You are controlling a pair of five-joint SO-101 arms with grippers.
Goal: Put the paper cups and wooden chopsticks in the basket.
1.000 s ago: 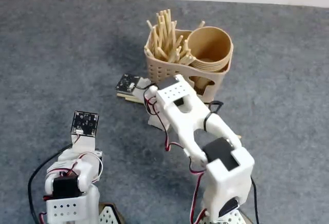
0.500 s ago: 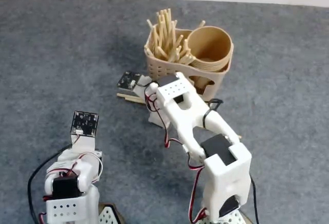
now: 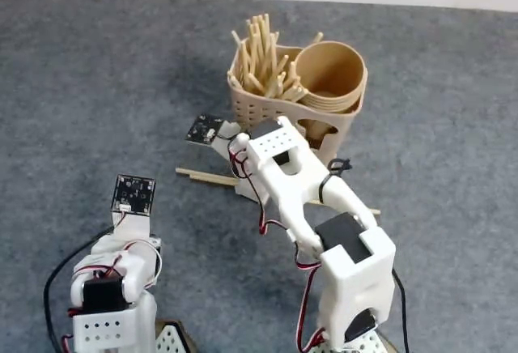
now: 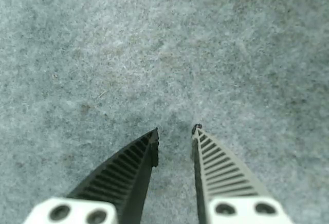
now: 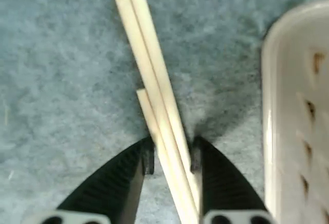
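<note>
Over the last second the right arm draws back a little from the cream perforated plastic basket (image 3: pixel 257 115), and the loose pale wooden chopsticks (image 3: pixel 206 176) come with it. Earlier they lay tucked close under the arm's wrist beside the basket wall; now they stick out farther across the grey carpeted table (image 3: pixel 97 86), and their far tip pokes out on the other side of the arm. In the right wrist view the right gripper (image 5: pixel 172 157) has its dark jaws pressed against these chopsticks (image 5: pixel 146 54) from both sides, pinching them near the middle, with the basket wall (image 5: pixel 293 106) just beside. That the sticks travel with the arm suggests the grasp has taken, though whether they are clear of the carpet or only dragging over it cannot be told. The basket itself has not shifted. It already holds a bundle of upright wooden chopsticks (image 3: pixel 261 57) and a stack of brown paper cups (image 3: pixel 330 74), so this pinched set looks like the last loose item, and the remaining work is probably lifting it over the rim and releasing it. The left arm has not moved: the left gripper (image 4: pixel 175 131) hangs over bare carpet with its jaws a little apart, holding nothing.
</note>
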